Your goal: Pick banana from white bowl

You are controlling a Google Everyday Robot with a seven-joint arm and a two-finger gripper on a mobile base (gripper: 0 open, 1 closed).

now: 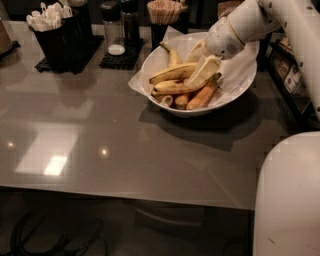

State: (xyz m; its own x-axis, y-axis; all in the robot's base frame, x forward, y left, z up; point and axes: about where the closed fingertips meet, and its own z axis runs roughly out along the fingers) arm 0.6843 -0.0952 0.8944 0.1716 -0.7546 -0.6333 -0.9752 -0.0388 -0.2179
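Observation:
The white bowl [235,82] stands at the back right of the table, lined with a white paper sheet [137,82]. Several bananas lie in it. The longest banana [175,88] lies across the bowl's front, stem end to the right. A shorter banana [172,73] lies just above it, and an orange-toned fruit [202,97] lies at the front right. My gripper [201,64] reaches down into the bowl from the upper right, over the right ends of the two bananas and touching or nearly touching them.
A black caddy of white cutlery [55,30] stands at the back left. Two shakers [116,30] on a black mat and a cup of straws [162,12] stand behind the bowl. My white base [287,200] fills the lower right. The table's front edge [125,192] runs across.

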